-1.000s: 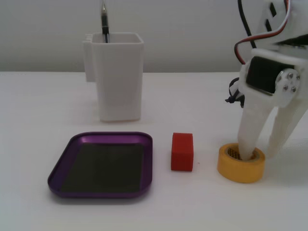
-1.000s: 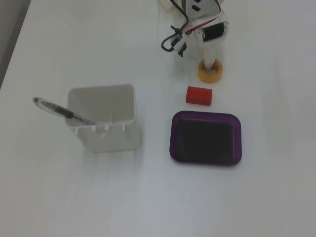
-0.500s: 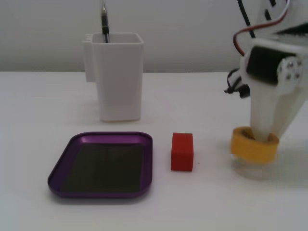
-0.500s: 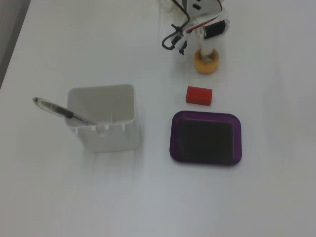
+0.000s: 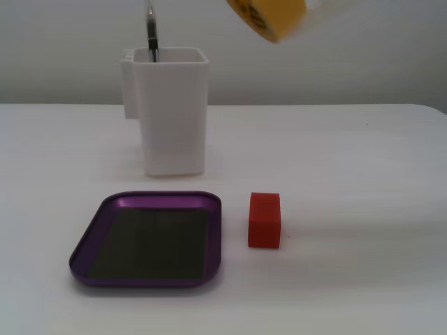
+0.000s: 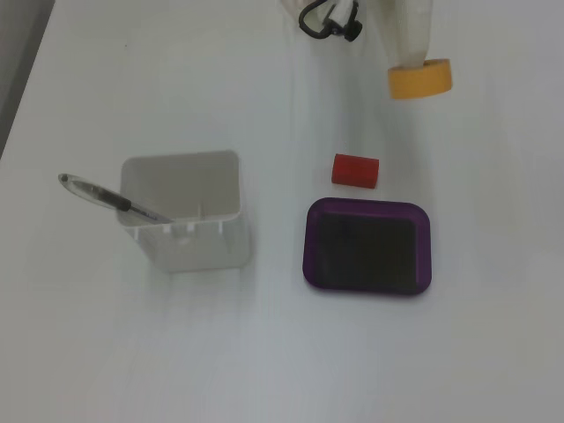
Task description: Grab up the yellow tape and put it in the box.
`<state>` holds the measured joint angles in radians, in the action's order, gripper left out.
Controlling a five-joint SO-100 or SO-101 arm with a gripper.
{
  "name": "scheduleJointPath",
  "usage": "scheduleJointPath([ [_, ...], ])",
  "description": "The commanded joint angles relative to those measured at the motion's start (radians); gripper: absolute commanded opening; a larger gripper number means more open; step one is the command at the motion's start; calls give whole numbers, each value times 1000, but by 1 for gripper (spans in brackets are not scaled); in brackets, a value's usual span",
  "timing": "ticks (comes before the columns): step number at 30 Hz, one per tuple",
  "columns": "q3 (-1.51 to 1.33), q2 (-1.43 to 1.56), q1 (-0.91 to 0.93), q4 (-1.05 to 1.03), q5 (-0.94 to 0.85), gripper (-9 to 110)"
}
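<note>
The yellow tape [image 5: 274, 17] is a yellow-orange ring held in the air at the top edge of a fixed view, well above the table. In the fixed view from above, the tape [image 6: 421, 79] hangs from my white gripper [image 6: 411, 62], whose jaws are shut on the ring. Only a pale part of the gripper [image 5: 318, 8] shows beside the tape in the front view. The box [image 5: 160, 201] is a shallow purple tray with a dark bottom, empty, at the front left of the table. From above, the box [image 6: 366, 205] lies below the tape in the picture.
A red block [image 5: 265, 220] stands right of the tray; from above, the block [image 6: 355, 170] lies between tape and tray. A tall white container [image 5: 171, 112] with a pen [image 5: 151, 28] stands behind the tray; from above, the container [image 6: 181, 211] is left of it.
</note>
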<state>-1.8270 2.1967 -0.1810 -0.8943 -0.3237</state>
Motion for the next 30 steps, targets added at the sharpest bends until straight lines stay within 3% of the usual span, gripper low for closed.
scheduleJointPath([
  [1, -18, -69, 80, 219, 5, -1],
  [6, -5, -339, 166, 342, 8, -1],
  [13, 152, -626, 187, 334, 8, -1],
  [30, 207, -804, 183, 333, -2, 1],
])
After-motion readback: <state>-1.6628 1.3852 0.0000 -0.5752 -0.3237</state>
